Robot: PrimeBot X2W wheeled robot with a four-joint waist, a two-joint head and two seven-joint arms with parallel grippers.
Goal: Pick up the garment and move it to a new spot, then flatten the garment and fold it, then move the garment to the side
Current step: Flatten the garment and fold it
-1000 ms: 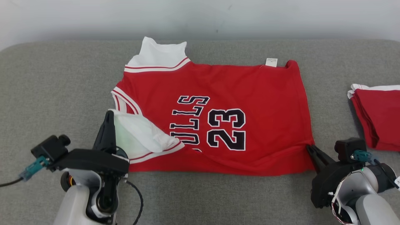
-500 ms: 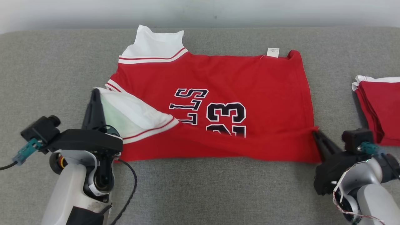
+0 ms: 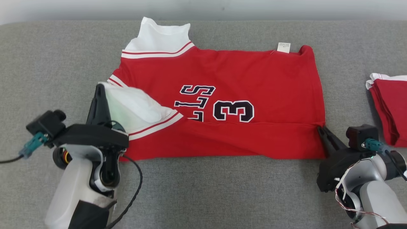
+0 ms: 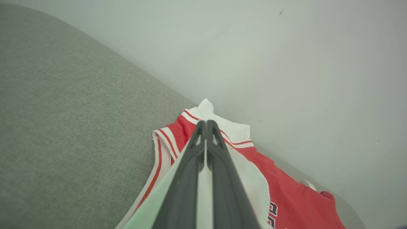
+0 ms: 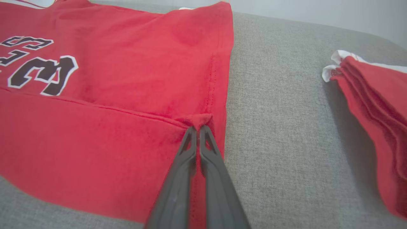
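Observation:
The garment [image 3: 254, 76] is a red jersey with white trim and dark lettering, spread sideways on the grey cushion [image 3: 203, 190]. Its near long edge is lifted and partly turned over the lettering. My left gripper [image 3: 99, 87] is shut on the white shoulder part at the near left corner, holding it raised; in the left wrist view the gripper [image 4: 206, 122] pinches white cloth above the garment [image 4: 292, 197]. My right gripper [image 3: 319, 128] is shut on the near right hem corner, seen in the right wrist view as the gripper [image 5: 198, 128] pinching a red fold of the garment [image 5: 127, 73].
A folded stack of red clothes [image 3: 391, 108] lies at the right edge of the cushion, also the stack [image 5: 378, 127] in the right wrist view. A pale wall [image 3: 203, 8] runs behind the cushion. Grey cushion surface stretches in front of the jersey.
Both grippers have carried the jersey's near edge farther away from me, so the fold now hides more of the lettering. The camera has tilted a little too.

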